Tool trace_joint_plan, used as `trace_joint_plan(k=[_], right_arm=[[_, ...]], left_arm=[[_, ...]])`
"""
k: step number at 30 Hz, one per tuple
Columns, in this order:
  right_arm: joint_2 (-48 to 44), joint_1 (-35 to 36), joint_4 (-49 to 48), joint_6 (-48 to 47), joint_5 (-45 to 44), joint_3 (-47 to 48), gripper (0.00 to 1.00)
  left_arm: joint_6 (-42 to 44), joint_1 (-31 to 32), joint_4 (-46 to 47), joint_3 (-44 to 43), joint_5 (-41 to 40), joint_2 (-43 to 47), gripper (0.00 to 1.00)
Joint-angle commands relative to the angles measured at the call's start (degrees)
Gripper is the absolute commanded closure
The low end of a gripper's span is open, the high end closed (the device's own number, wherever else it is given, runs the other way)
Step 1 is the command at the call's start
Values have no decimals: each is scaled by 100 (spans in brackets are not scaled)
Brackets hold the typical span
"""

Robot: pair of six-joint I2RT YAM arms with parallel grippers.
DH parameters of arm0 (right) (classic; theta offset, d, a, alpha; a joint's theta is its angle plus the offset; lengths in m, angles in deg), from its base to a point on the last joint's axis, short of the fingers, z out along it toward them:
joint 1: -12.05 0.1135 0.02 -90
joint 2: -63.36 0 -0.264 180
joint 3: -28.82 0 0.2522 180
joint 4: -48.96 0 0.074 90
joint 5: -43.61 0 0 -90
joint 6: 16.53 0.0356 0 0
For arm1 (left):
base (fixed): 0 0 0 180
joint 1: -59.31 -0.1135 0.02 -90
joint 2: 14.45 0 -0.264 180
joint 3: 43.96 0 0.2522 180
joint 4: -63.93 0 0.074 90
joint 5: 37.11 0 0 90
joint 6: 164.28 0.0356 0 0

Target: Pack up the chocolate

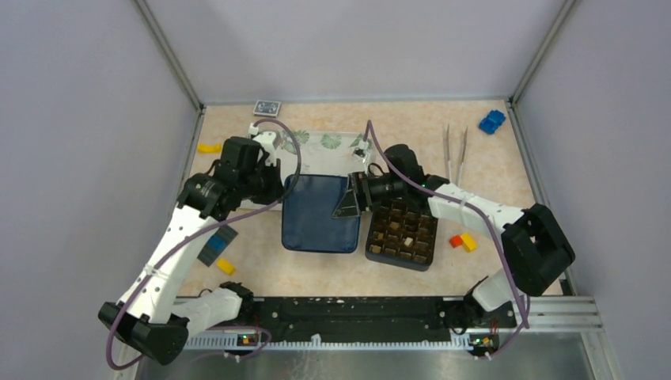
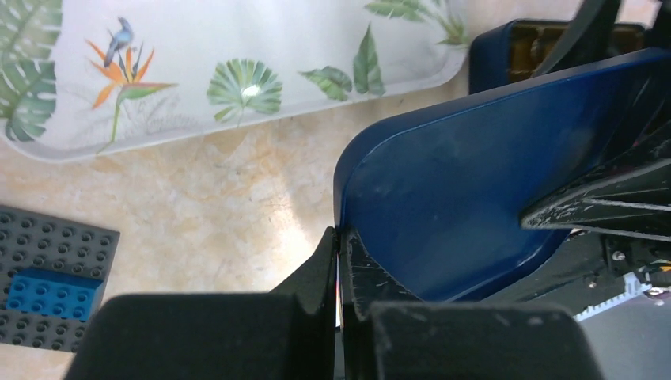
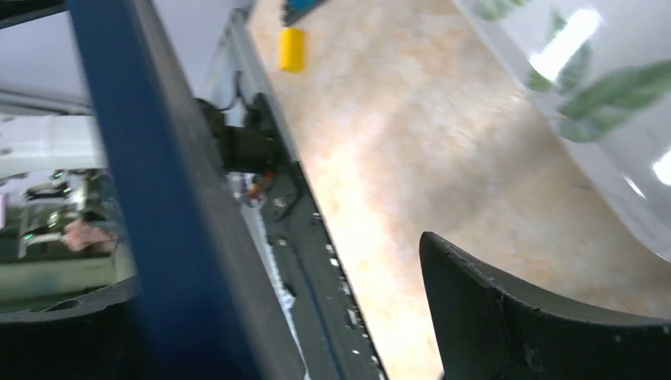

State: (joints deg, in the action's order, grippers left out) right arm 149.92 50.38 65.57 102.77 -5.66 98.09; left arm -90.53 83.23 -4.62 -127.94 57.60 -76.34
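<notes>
Just beside right fingers (image 1: 346, 207), lid (image 1: 316, 215): chocolate (image 1: 393, 226) in box (image 1: 397, 260).

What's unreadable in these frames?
- Top view: dark and tan chocolate pieces in dark gridded box too small to count; right arm overlaps its rear edge.
- Right wrist: blurred; dark-blue flat lid blocks the left side.
- Left wrist: lid hides most of the box; only a corner shows.

The chocolate (image 1: 393, 226) lies in the gridded box (image 1: 399, 261), just right of the lid (image 1: 320, 212).
</notes>
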Motion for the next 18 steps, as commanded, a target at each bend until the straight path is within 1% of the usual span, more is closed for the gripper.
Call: trace_joint_plan(k=[1, 3, 6, 9, 11, 13, 15, 17, 18], right_arm=[[-289, -48, -1357, 891, 1224, 184, 17], [-354, -45, -1897, 1397, 1504, 95, 21], [-600, -61, -2778, 2024, 1580, -169, 28], [-645, -79, -3348, 2618, 1792, -310, 40], [-670, -80, -3663, 2871, 1816, -445, 50], [-700, -80, -3674, 2909, 1785, -552, 60], [-759, -77, -3592, 2854, 1722, -661, 66], [-816, -80, -3440, 2745, 1628, -734, 76], [-847, -80, -3376, 2701, 1589, -756, 83]], left_arm=[[176, -28, -77, -594, 297, 108, 100], [131, -28, -21, -691, 363, 69, 100], [10, -28, 149, -657, 405, 48, 100], [-181, -36, 355, -519, 267, 79, 100], [-280, -37, 526, -367, 367, 97, 100], [-362, -37, 640, -302, 365, 113, 100], [-410, -41, 697, -288, 343, 128, 100], [-423, -45, 750, -298, 395, 156, 100], [-416, -46, 763, -306, 421, 167, 100]])
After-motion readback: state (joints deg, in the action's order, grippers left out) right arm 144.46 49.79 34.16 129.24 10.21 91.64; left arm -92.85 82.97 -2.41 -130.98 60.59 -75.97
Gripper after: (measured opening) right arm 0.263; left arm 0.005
